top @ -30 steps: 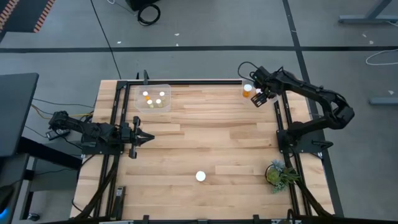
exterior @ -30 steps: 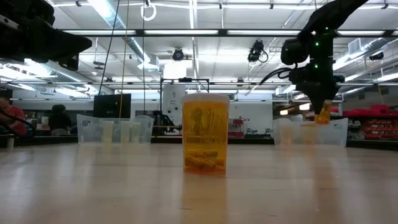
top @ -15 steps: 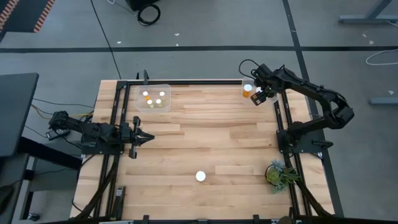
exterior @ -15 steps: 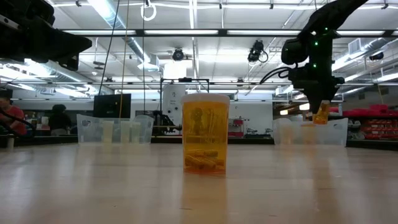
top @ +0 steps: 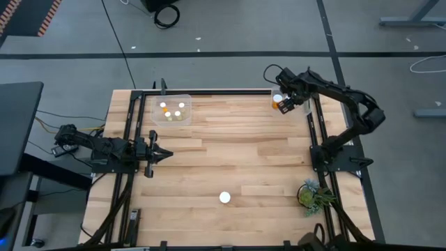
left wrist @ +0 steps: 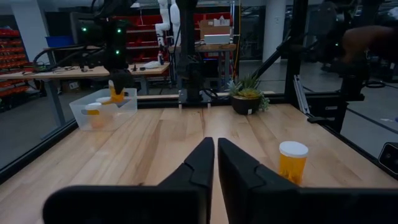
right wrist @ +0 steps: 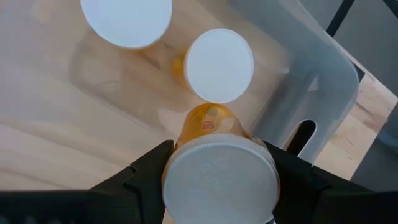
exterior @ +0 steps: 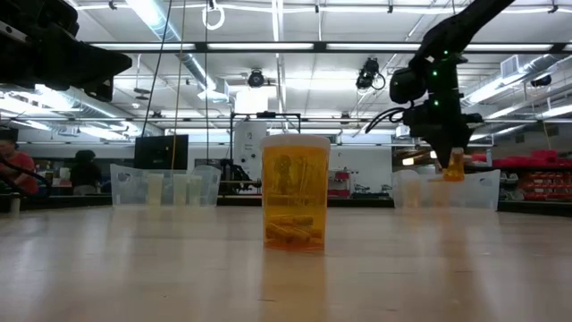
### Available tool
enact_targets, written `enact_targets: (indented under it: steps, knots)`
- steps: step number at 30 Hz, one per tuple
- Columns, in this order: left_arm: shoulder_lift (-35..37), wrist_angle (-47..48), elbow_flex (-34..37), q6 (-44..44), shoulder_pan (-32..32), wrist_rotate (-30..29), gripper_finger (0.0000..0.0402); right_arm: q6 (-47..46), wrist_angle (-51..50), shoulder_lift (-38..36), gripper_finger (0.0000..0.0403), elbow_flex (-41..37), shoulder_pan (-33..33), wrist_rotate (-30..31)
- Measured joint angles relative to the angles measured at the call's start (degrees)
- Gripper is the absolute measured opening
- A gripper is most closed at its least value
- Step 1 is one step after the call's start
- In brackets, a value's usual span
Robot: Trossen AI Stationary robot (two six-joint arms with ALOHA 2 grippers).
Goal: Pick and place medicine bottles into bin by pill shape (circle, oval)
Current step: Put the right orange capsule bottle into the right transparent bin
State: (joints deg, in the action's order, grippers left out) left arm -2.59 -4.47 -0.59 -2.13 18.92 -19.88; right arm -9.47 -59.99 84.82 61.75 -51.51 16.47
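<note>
We saw the right gripper pinching a white-capped medicine bottle above the clear bin at the table's far right corner, where two bottles already stood. The left gripper, fingers pressed together and empty, waited at the left edge. Another bottle stood alone near the front; the far-left bin held more.

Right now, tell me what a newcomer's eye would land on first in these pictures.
The right tool holds an orange bottle over the clear bin at the table's far right corner, where two white-capped bottles already stand. A lone bottle stands near the front edge, and the left tool waits shut at the left side.
</note>
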Motion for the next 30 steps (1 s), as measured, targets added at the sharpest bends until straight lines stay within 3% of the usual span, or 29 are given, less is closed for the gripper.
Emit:
enact_targets:
  steps: [20,30]
  knots:
    - [0.0,0.0,0.01,0.0,0.01,0.0,0.0029,2.85,3.1,1.77,0.0227,0.66,-0.69,-0.52]
    - [0.0,0.0,0.01,0.0,0.0,0.0,0.0031,1.04,-2.16,1.77,0.0227,0.66,-0.94,-2.01]
